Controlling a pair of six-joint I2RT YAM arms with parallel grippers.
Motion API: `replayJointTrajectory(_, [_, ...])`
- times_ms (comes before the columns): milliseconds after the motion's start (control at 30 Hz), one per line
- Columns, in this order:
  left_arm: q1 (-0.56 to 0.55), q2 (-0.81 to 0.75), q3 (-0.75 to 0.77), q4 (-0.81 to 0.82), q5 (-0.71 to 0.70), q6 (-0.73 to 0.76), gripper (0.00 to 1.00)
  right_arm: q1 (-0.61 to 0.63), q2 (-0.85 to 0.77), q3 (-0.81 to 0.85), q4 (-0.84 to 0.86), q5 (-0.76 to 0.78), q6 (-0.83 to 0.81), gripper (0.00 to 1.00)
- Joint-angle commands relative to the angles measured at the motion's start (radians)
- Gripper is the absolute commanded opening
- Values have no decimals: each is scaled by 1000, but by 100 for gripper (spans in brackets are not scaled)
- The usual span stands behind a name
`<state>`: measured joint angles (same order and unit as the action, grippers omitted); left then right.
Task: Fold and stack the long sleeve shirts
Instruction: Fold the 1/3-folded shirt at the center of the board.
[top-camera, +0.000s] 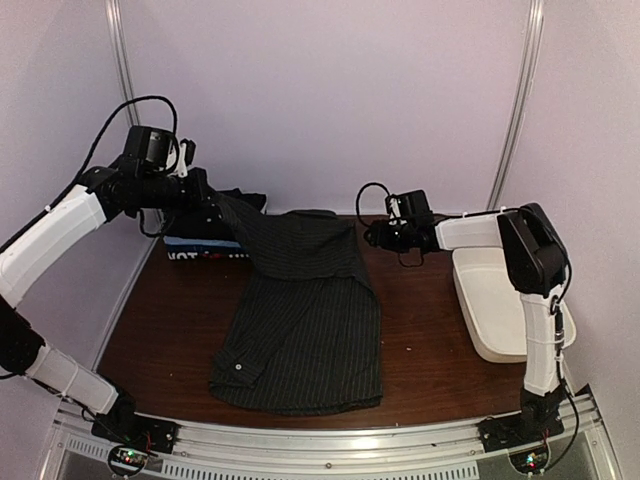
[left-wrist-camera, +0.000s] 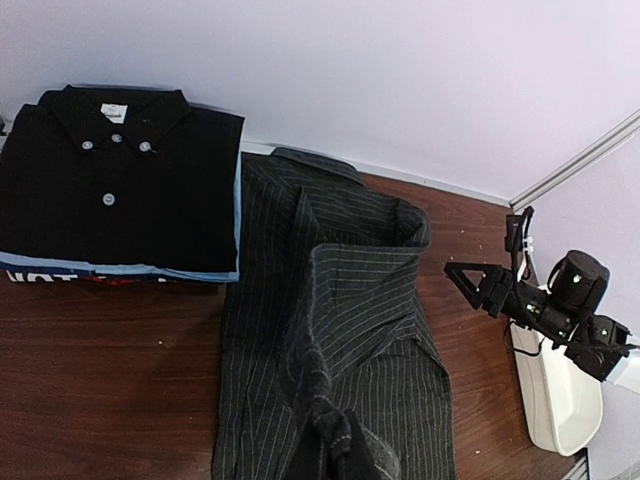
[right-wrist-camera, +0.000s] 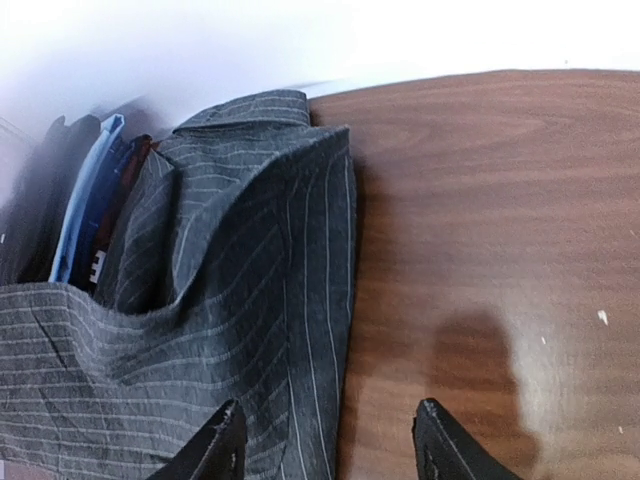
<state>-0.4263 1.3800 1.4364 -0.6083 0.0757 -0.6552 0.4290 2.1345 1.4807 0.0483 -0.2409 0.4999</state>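
One charcoal pinstriped cloth shirt (top-camera: 300, 330) lies on the brown wooden table (top-camera: 430, 340) — a fold pinched by the left gripper (top-camera: 205, 192). The right gripper (right-wrist-camera: 328, 420) hovers spread beside its collar. Behind, a folded black buttoned shirt (left-wrist-camera: 120, 190) tops a stack (left-wrist-camera: 120, 268) — lettering (top-camera: 185, 256) beneath perhaps reads "NOT".

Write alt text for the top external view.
The left gripper, shut on part of the pinstriped shirt, holds it up near the folded stack at far left; the rest lies flat on the table. The right gripper hovers open near the shirt's far right edge; a white tub sits at the right.
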Motion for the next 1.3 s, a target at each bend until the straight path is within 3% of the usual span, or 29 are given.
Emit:
replayJointTrajectory(0, [31,-10,28,3,15,25,0,-10,102,159,-26,-102,-4,59])
replayJointTrajectory(233, [73,-16,50,-24,18,40,0,-11,182,287,-41,-158,-9,68])
replayJointTrajectory(700, [186,39,180,-106,-12,78,0,-12,459,678,-86,-245,73,63])
replayJointTrajectory(900, [247,63,172,-112,16,79,0,-23,485,699,-8,-264,139,64])
replayJointTrajectory(1267, [323,179,271,-112,26,113,0,-43,448,682,-16,-286,128,71])
